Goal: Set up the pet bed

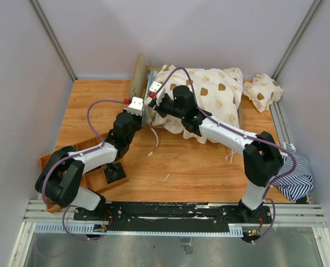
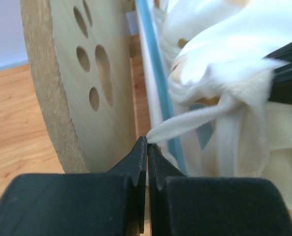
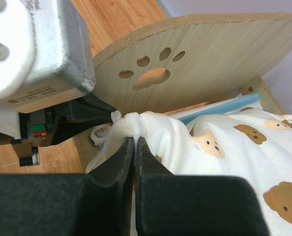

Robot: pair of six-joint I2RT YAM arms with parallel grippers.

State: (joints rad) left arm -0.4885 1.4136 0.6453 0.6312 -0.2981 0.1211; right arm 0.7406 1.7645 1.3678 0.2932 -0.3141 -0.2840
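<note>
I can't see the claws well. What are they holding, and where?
The right gripper pinches a bunched corner of the bear-print cover. The left gripper seems to pinch its white tie by the tip.

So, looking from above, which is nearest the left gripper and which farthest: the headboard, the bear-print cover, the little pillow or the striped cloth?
1. The headboard and the bear-print cover, on either side of the left gripper: too close to call.
2. The little pillow, back right.
3. The striped cloth, front right.
</note>
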